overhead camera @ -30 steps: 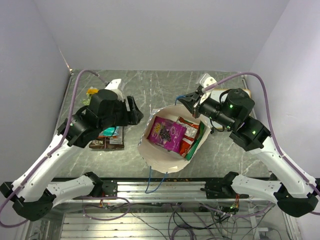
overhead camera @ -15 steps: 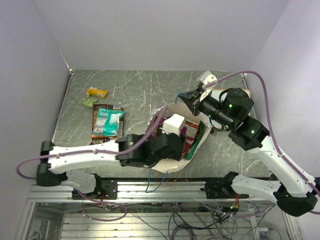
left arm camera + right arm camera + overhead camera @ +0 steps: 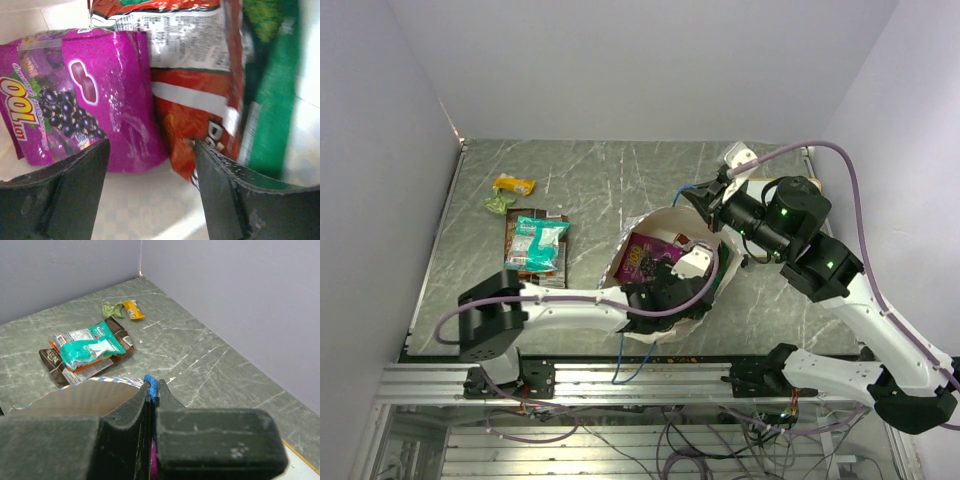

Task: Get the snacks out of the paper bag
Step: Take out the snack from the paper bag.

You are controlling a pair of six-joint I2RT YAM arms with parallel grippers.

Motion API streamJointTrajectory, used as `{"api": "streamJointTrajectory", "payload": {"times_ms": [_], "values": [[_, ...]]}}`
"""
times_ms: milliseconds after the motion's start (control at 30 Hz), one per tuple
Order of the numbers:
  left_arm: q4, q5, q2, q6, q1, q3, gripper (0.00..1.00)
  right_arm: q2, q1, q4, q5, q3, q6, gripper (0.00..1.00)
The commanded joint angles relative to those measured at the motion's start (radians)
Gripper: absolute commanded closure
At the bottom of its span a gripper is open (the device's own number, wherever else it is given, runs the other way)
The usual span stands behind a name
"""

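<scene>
The cream paper bag [image 3: 638, 322] lies open on the table, mouth up. Inside it are a magenta-purple packet [image 3: 85, 95], a red packet [image 3: 192, 112] and a green packet [image 3: 270, 75]. My left gripper [image 3: 150, 170] is inside the bag, open and empty, its jaws on either side of the gap between the magenta and red packets. In the top view it sits by the red packet [image 3: 682, 272]. My right gripper [image 3: 157, 385] is shut on the bag's blue cord handle [image 3: 150, 380] at the far rim [image 3: 705, 200].
A teal packet [image 3: 538, 240] lies on a dark brown bar [image 3: 523, 272] left of the bag. A yellow-orange packet [image 3: 513, 184] and a green wrapper [image 3: 498, 204] lie farther back left. A white board's corner [image 3: 302, 465] shows at the right.
My left arm has swung from the snack pile on the left over to the bag and reached inside it. My right gripper has kept its hold on the handle.
</scene>
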Motion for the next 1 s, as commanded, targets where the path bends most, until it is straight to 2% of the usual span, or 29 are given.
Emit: {"api": "streamJointTrajectory", "payload": {"times_ms": [0,167,233,333,433,500,567,600,800,967], "values": [[0.114,-0.023,0.098,0.035,0.047,0.038,0.19,-0.022,0.005,0.012,-0.001,0.062,-0.005,1.00],[0.102,-0.048,0.229,0.049,0.089,0.106,0.10,0.005,0.005,-0.033,-0.014,0.105,-0.023,1.00],[0.038,-0.090,0.280,0.031,0.097,0.148,0.07,0.015,0.006,-0.036,-0.016,0.117,-0.019,1.00],[0.024,-0.098,0.313,0.033,0.114,0.155,0.10,0.021,0.006,-0.027,-0.032,0.114,-0.015,1.00],[0.001,-0.095,0.313,0.039,0.137,0.165,0.24,0.026,0.006,-0.018,-0.040,0.108,-0.005,1.00],[-0.017,-0.096,0.299,0.063,0.139,0.172,0.41,0.025,0.005,-0.014,-0.043,0.106,0.001,1.00],[-0.029,-0.089,0.276,0.083,0.139,0.174,0.63,0.020,0.005,-0.004,-0.042,0.098,0.007,1.00],[-0.038,-0.092,0.263,0.086,0.139,0.175,0.69,0.016,0.005,0.002,-0.040,0.092,0.007,1.00],[-0.106,-0.077,0.155,0.102,0.138,0.211,0.92,0.006,0.006,0.018,-0.033,0.071,0.000,1.00],[-0.076,0.017,0.031,0.166,0.122,0.225,0.93,-0.003,0.005,0.035,-0.038,0.054,-0.006,1.00]]}}
